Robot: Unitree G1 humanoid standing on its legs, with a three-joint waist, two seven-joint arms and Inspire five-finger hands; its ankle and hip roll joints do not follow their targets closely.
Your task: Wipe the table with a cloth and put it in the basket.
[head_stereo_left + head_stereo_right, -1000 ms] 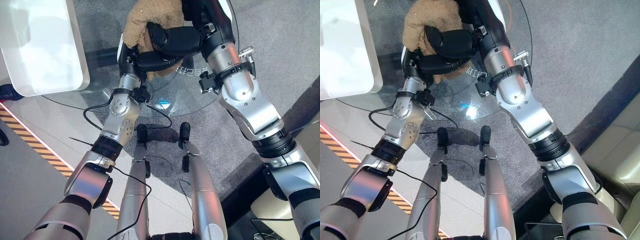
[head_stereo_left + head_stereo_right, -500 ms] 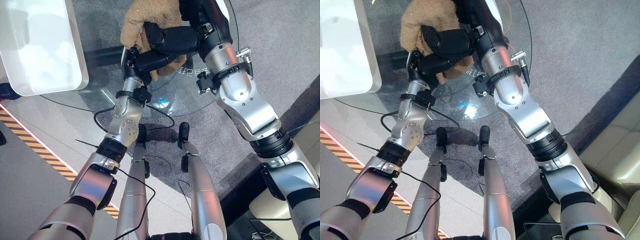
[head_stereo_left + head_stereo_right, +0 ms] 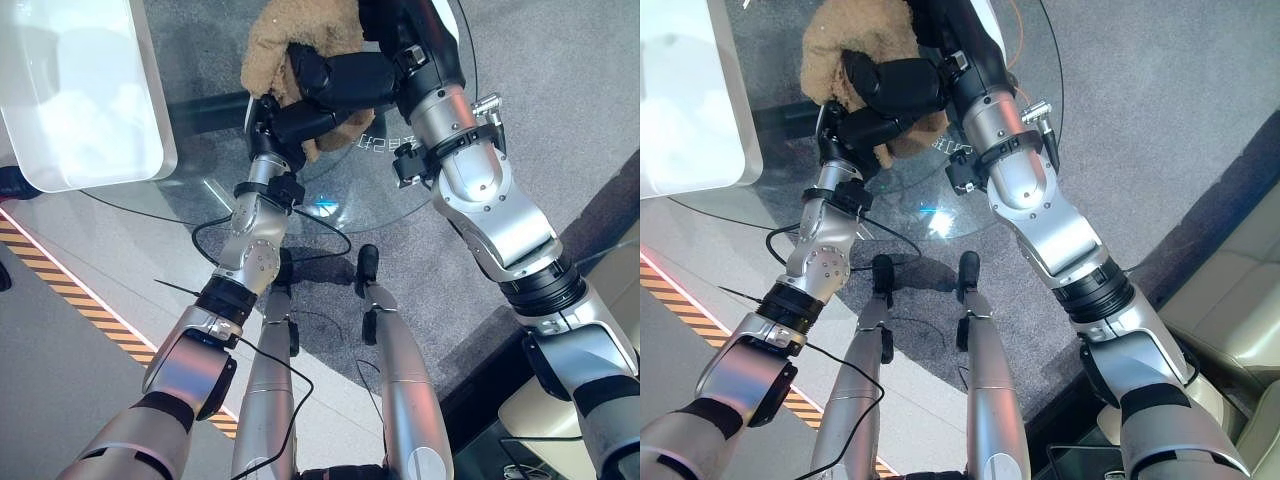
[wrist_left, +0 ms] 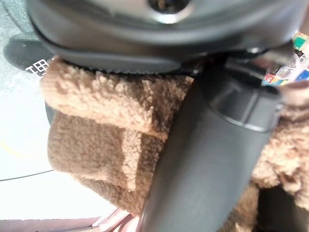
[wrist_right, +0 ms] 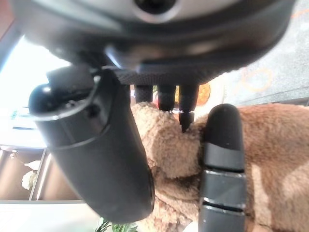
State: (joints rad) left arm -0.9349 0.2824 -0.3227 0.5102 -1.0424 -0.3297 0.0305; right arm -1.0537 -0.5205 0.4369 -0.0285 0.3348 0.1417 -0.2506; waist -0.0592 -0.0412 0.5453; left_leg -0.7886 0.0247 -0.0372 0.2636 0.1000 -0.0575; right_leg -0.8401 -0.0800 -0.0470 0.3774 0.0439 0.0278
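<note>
A white basket [image 3: 80, 120] is seen at the far left of the round glass table [image 3: 200, 70], well apart from the cloth; a grey carpet [image 3: 560, 80] lies beneath. The brown fleecy cloth [image 3: 290, 35] is held bunched above the glass, and much of it is hidden by both hands. Compared with a second earlier, the left forearm is found shifted slightly rightward, while the cloth is left where it was. The right hand [image 3: 335, 78] is curled over the cloth, apparently gripping it. The left hand [image 3: 295, 122] is pressed against the cloth's near edge, its fingers not yet closed on the fabric.
</note>
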